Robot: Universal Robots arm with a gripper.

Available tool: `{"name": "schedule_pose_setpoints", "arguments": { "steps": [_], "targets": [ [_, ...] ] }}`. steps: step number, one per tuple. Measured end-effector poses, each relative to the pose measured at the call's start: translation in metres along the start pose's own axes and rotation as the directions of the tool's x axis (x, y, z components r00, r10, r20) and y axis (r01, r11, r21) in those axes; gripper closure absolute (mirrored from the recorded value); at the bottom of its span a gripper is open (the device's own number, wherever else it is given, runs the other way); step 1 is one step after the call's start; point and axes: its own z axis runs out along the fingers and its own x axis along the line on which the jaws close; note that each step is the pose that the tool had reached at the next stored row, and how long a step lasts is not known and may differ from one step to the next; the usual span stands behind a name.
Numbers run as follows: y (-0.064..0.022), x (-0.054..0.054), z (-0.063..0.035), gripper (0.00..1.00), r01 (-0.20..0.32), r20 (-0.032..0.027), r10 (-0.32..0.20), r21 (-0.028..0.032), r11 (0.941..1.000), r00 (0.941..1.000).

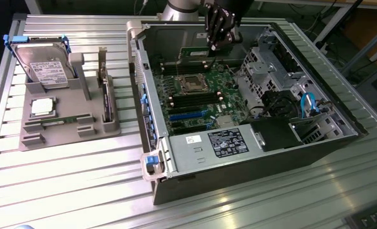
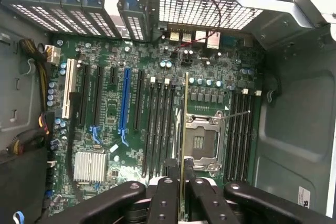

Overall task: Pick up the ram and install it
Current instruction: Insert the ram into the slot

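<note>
My gripper hangs over the far end of the open computer case, shut on the ram, a slim green board strip that sticks out from the fingertips towards the exterior view's left. In the wrist view the ram shows edge-on as a thin line between the two black fingers, held above the motherboard. It hovers between the CPU socket and a bank of black memory slots. A second bank of slots lies on the socket's other side. The ram is not touching the board.
A grey holder on the exterior view's left carries a silver hard drive with blue tabs, a dark upright card and a processor chip. Drive cages, cables and the power supply crowd the case.
</note>
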Motion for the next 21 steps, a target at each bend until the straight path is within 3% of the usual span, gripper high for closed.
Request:
{"name": "schedule_pose_setpoints", "arguments": {
  "steps": [5,9,11,16,17,21],
  "targets": [
    [-0.0001,0.000,0.0015,0.86,0.000,-0.0001,0.000,0.0022,1.0000,1.0000],
    [-0.0006,0.000,0.0104,0.86,0.000,-0.0019,0.000,0.0199,0.9998,1.0000],
    [-0.0008,0.000,0.0125,0.86,0.001,-0.0023,-0.001,0.0238,0.9997,1.0000],
    [-0.0008,0.000,0.0133,0.86,-0.002,-0.0023,0.002,0.0245,0.9997,1.0000],
    [-0.0008,0.000,0.0133,0.86,-0.068,0.0019,0.068,0.0267,0.9973,0.9977],
    [-0.0010,0.001,0.0158,0.86,-0.068,0.0018,0.068,0.0266,0.9973,0.9977]
  ]
}}
